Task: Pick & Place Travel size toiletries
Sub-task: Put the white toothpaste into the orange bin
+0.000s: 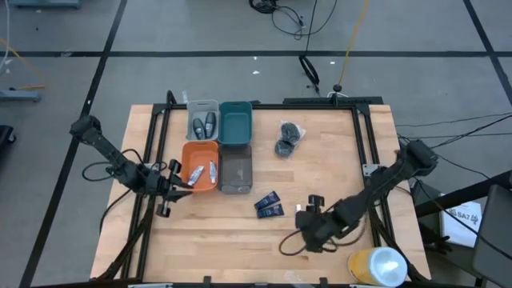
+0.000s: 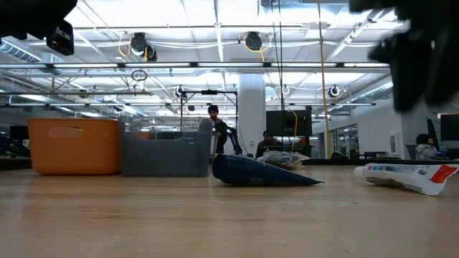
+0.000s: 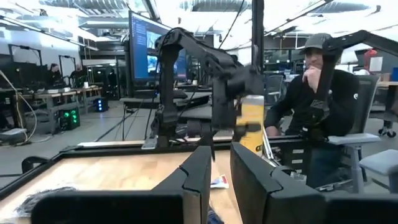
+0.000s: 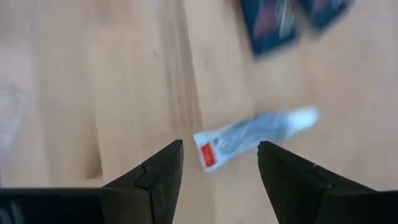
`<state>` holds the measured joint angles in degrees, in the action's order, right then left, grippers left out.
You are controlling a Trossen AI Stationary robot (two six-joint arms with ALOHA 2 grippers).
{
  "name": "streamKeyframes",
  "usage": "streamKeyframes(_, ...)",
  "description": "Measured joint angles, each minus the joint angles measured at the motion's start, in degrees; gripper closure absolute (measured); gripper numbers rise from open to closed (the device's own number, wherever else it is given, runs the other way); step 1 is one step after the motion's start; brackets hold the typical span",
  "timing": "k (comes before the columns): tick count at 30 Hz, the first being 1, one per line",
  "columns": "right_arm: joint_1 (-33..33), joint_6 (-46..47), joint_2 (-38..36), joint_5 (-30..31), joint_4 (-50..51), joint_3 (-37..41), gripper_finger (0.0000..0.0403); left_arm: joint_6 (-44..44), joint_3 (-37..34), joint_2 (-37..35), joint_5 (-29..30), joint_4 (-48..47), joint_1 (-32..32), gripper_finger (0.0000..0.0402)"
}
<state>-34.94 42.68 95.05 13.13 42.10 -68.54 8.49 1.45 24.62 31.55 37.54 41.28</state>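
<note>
A white tube (image 4: pixel 249 134) with a red end lies flat on the wooden table; it also shows in the low view (image 2: pixel 405 175). My right gripper (image 4: pixel 219 149) is open above it, one finger to each side, touching nothing; in the high view it is at the near middle (image 1: pixel 306 214). Two dark blue packets (image 1: pixel 269 206) lie just left of it. My left gripper (image 1: pixel 172 186) is nearly closed and empty at the orange bin's (image 1: pixel 189 152) left side. Two white tubes (image 1: pixel 204 172) lie in that bin. Two dark bottles (image 1: pixel 204 125) lie in the clear bin. Two dark puffs (image 1: pixel 286 136) lie at the far middle.
A teal bin (image 1: pixel 235 138) and a grey bin (image 1: pixel 235 188) stand right of the clear and orange ones. A big yellow cylinder (image 1: pixel 376 266) with a white end stands at the near right edge. A seated person (image 3: pixel 314 106) shows beyond the table.
</note>
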Motion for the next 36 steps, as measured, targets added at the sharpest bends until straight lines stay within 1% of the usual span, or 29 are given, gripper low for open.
streamKeyframes(3,2.0,7.5,4.7,-4.3,3.0,-0.4,0.0206,1.0,0.0,0.0,0.4,0.0,0.0,0.0339)
streamKeyframes(6,4.2,11.5,7.0,-4.2,4.7,-0.4,0.0206,2.4,0.0,0.0,3.2,0.0,0.0,0.0339)
streamKeyframes(12,6.5,13.9,7.7,-4.6,3.5,-0.5,0.0206,2.0,0.0,0.1,11.6,-1.4,0.0,0.0339)
streamKeyframes(15,6.8,15.8,7.6,-6.0,2.3,-0.5,0.0206,3.4,0.0,0.1,16.9,-1.0,0.0,0.0339)
streamKeyframes(17,6.8,16.7,7.5,-6.2,2.1,-0.5,0.0206,4.4,0.0,0.1,18.8,-0.2,0.0,0.0339)
streamKeyframes(20,6.7,15.9,7.4,-5.5,2.4,-0.5,0.0206,4.7,0.0,0.1,18.9,-0.1,0.0,0.0339)
streamKeyframes(22,6.7,15.8,7.3,-4.1,2.2,-0.5,0.0206,4.8,0.0,0.1,17.8,-0.1,0.0,0.0339)
streamKeyframes(24,6.8,16.1,7.2,-4.0,2.2,-0.5,0.0206,4.8,0.0,0.1,16.7,-0.1,0.0,0.0339)
streamKeyframes(26,6.7,16.1,7.2,-4.4,1.8,-0.5,0.0206,4.8,0.0,0.1,16.5,-0.1,0.0,0.0339)
streamKeyframes(30,6.5,16.6,6.9,-7.2,0.6,-0.4,0.0206,4.6,0.0,0.1,16.5,-0.1,0.0,0.0339)
streamKeyframes(36,6.3,19.5,6.8,-3.9,-2.0,-0.4,0.0206,4.1,0.0,0.1,16.5,-0.5,0.0,0.0339)
